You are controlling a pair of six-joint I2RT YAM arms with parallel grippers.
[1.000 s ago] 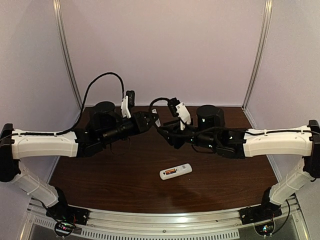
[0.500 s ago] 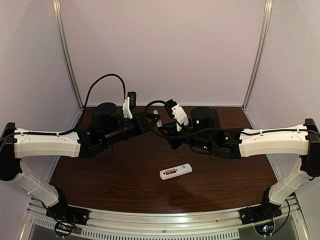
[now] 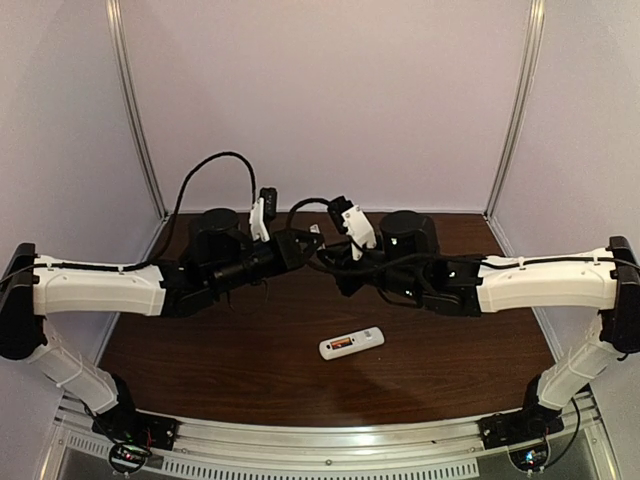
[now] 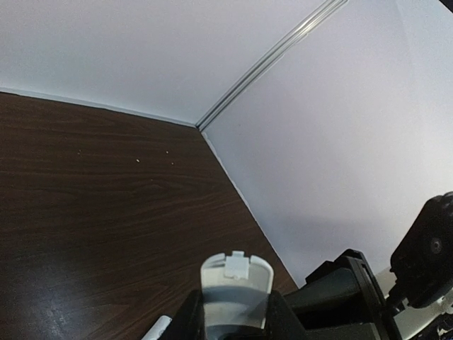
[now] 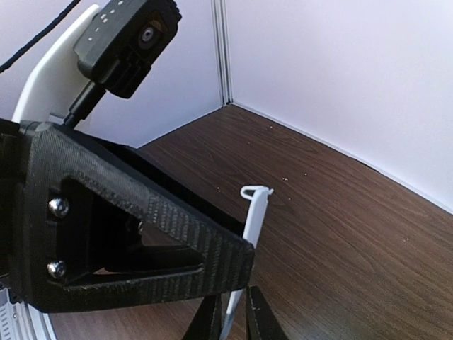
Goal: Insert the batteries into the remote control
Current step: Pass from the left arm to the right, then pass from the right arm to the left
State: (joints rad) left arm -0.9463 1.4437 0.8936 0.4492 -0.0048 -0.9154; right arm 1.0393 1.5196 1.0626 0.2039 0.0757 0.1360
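Note:
The remote control (image 3: 351, 343) lies on the brown table at centre front, back side up, with an orange-red battery (image 3: 341, 344) showing in its bay. Above the back of the table both grippers meet. My left gripper (image 4: 236, 312) is shut on a small loose white cover piece (image 4: 236, 287), holding it across its width. My right gripper (image 5: 233, 312) faces it, its narrow jaws shut on the thin edge of the same cover piece (image 5: 253, 216). In the top view the left gripper (image 3: 310, 241) and right gripper (image 3: 323, 256) nearly touch.
The brown table (image 3: 250, 350) is boxed in by pale walls at the back and sides, with metal corner posts (image 3: 135, 110). Black cables (image 3: 205, 165) loop above both wrists. The left gripper's black body (image 5: 141, 234) fills the left of the right wrist view.
The right gripper's jaws have closed in on the cover piece. Both arms have edged slightly closer together at the back. The remote control has not moved.

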